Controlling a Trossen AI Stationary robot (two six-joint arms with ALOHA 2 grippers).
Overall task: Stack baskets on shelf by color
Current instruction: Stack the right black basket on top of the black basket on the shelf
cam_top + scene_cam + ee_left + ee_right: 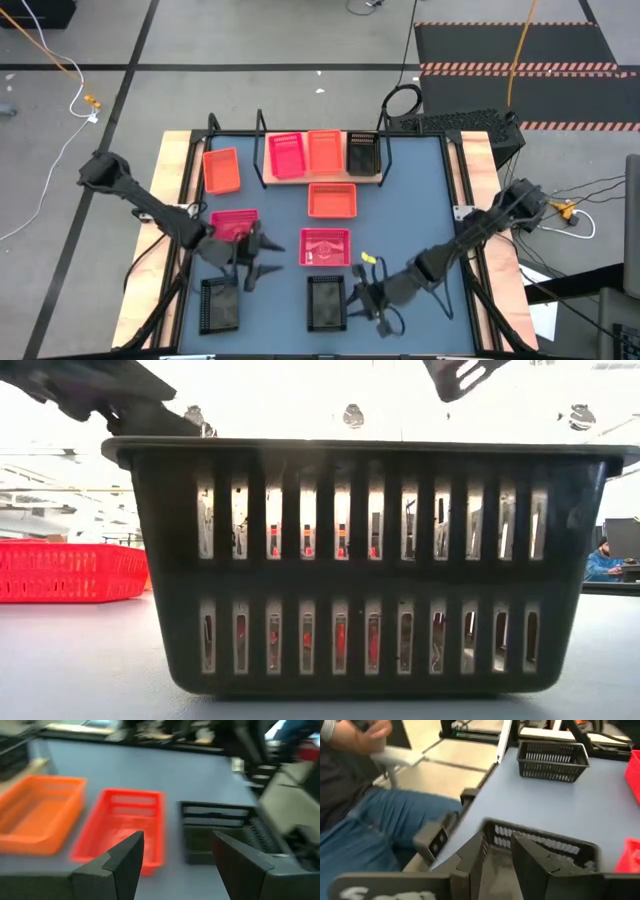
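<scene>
- The blue tabletop (420, 200) fills the middle of the high view, with both dark arms coming in from its left and right sides.
- The shelf (320, 178), a light wooden board with a black wire frame, lies along the upper middle of the table. On it stand a pinkish-red basket (287, 155) at left, an orange basket (324, 151) in the middle and a black basket (362, 153) at right, side by side.
- Just left of the shelf, on the table, lies a second orange basket (221, 170), slightly turned.
- Below the shelf, at centre frame, lies a third orange basket (332, 200), and below that a red basket (325, 246).
- At lower left centre, another red basket (232, 222) is partly covered by the left arm.
- Along the bottom edge of the high view lie two black ones: the left black basket (219, 305) and the near black basket (325, 302). The latter fills almost the whole low view (360, 570), standing upright on the table.
- The left gripper (262, 258) hovers between the lower-left red basket and the central red one; in its wrist view its fingers (122, 865) stand well apart, with nothing between them.
- The right gripper (358, 303) hovers above the right-hand rim of the near black basket; in its wrist view the fingers (475, 855) stand close with a narrow gap, clear of that basket's wall.
- A seated person in jeans (375, 830) shows at the left of the right wrist view, beyond the table edge.
</scene>
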